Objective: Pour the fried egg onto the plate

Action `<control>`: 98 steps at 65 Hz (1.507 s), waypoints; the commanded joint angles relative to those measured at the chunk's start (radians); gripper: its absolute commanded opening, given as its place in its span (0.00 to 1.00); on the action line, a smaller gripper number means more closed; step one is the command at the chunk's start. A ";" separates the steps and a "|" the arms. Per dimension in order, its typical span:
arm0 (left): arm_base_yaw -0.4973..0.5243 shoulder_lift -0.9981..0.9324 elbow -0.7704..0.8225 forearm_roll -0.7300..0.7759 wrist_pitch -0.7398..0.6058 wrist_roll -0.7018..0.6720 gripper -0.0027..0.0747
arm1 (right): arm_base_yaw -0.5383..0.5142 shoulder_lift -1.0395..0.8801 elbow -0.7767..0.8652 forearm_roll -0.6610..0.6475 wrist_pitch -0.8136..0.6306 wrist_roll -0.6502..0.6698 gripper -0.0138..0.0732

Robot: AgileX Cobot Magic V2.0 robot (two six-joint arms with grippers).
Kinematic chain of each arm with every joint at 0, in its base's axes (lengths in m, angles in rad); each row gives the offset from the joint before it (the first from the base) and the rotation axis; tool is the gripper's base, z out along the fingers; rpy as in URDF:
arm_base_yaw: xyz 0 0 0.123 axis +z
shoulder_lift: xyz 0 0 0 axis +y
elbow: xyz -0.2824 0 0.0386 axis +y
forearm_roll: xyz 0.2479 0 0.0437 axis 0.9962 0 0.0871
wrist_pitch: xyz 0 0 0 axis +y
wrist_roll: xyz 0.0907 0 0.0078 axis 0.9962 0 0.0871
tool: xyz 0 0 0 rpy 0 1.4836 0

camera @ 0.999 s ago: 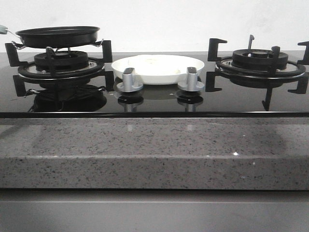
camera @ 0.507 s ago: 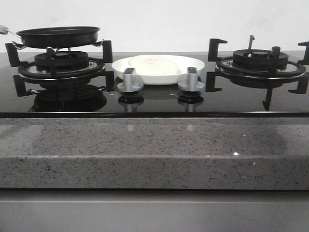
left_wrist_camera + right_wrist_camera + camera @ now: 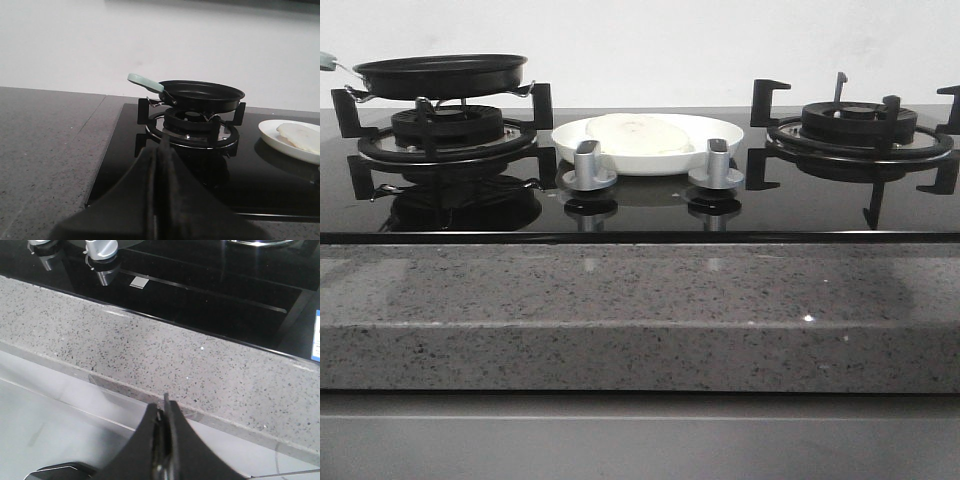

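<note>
White plate (image 3: pixel 712 140) holds fried egg (image 3: pixel 638 133); only wrist views show left claw (image 3: pixel 159 150), right claw (image 3: pixel 163 412), both closed, empty.

Fried egg (image 3: pixel 638 134) on plate (image 3: pixel 720 131) — pan (image 3: pixel 440 75) left.

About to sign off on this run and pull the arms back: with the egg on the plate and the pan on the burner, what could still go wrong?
The plate sits right behind the two knobs, so a careless sweep could clip it. The pan's handle overhangs the left burner, easy to snag. Both end effectors look shut and clear.
</note>
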 commanded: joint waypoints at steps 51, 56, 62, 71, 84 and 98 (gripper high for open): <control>0.002 -0.017 0.006 0.001 -0.086 -0.009 0.01 | -0.165 -0.233 0.282 -0.060 -0.498 -0.010 0.08; 0.002 -0.017 0.006 0.001 -0.086 -0.009 0.01 | -0.192 -0.302 0.382 -0.058 -0.625 -0.010 0.08; 0.002 -0.017 0.006 0.001 -0.086 -0.009 0.01 | -0.215 -0.375 0.515 -0.057 -0.778 -0.010 0.08; 0.002 -0.017 0.006 0.001 -0.086 -0.009 0.01 | -0.237 -0.454 0.647 -0.057 -0.889 -0.010 0.08; 0.002 -0.017 0.006 0.001 -0.086 -0.009 0.01 | -0.257 -0.474 0.674 -0.056 -0.901 -0.009 0.08; 0.002 -0.017 0.006 0.001 -0.086 -0.009 0.01 | -0.288 -0.474 0.674 -0.056 -0.902 -0.009 0.08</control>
